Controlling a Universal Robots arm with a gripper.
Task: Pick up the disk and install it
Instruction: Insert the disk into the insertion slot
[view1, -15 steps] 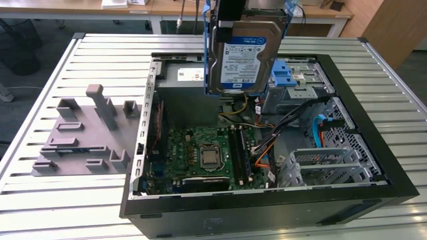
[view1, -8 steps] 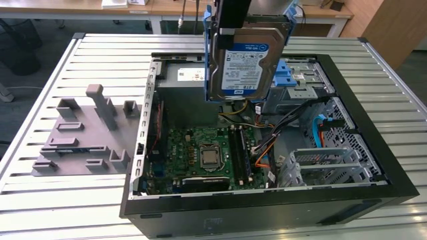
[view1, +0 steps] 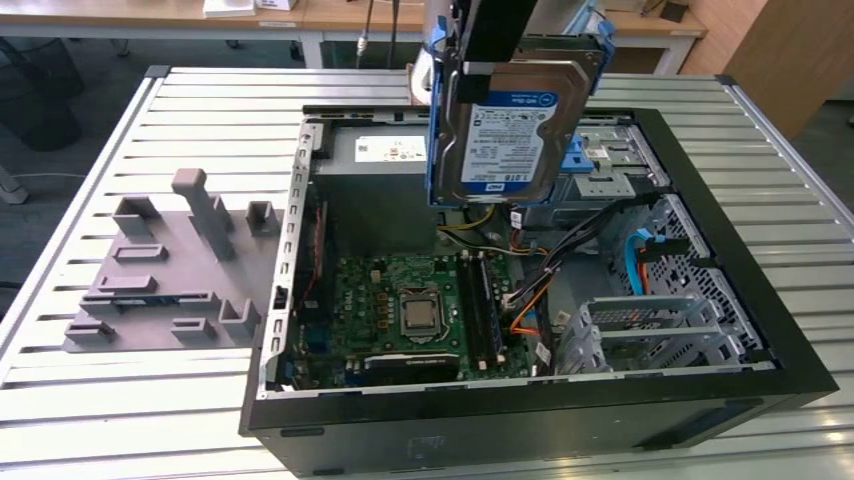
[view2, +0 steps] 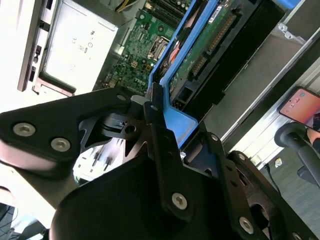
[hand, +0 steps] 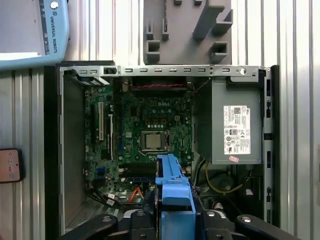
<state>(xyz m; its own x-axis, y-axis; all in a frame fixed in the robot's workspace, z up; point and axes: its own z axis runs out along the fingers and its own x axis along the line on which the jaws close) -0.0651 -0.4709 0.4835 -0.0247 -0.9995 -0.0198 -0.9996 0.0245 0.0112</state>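
Observation:
The disk (view1: 514, 130), a silver-grey drive with a white-and-blue label and a blue plastic frame, hangs upright above the rear part of the open computer case (view1: 747, 330). My gripper (view1: 501, 62) comes down from above and is shut on its upper edge. In the second wrist view the black fingers (view2: 152, 112) clamp the blue frame (view2: 177, 117), and the green motherboard lies beyond them. In the first wrist view the blue frame (hand: 172, 192) sticks out from my gripper (hand: 172, 220), over the motherboard (hand: 145, 135).
The case lies open on a slatted white table (view1: 200, 110). Inside are the motherboard (view1: 414, 310), a grey power supply (hand: 235, 125), cables (view1: 587, 240) and metal drive cages (view1: 654, 330). A grey fixture plate (view1: 174, 270) lies at the exterior view's left. A phone (hand: 10, 165) rests beside the case.

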